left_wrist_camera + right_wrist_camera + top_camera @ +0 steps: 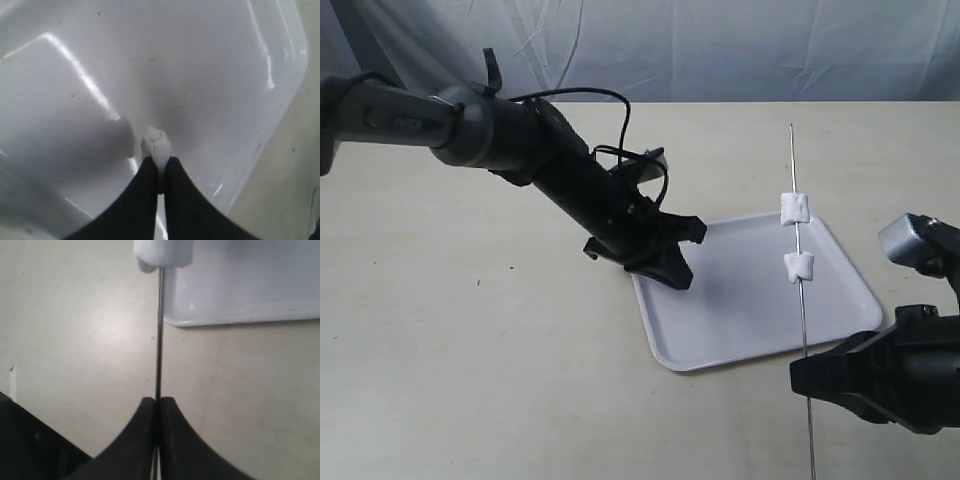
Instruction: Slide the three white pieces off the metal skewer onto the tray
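The thin metal skewer (pixel 801 300) runs from the far table down to my right gripper (pixel 804 376), which is shut on it near the tray's near edge. Two white pieces (pixel 793 209) (pixel 799 266) sit on the skewer above the tray (pixel 750 310). In the right wrist view the skewer (pixel 159 335) rises from the closed jaws to one white piece (pixel 163 252). My left gripper (pixel 670 272) is low over the tray's left end. In the left wrist view it (pixel 159 161) is shut on the third white piece (pixel 156 145), just above the glossy tray (pixel 210 75).
The tray lies on a bare beige table (pixel 470 350). A pale cloth backdrop (pixel 720 45) hangs behind the table. The left arm (pixel 510 140) and its cable (pixel 620 110) stretch across the upper left.
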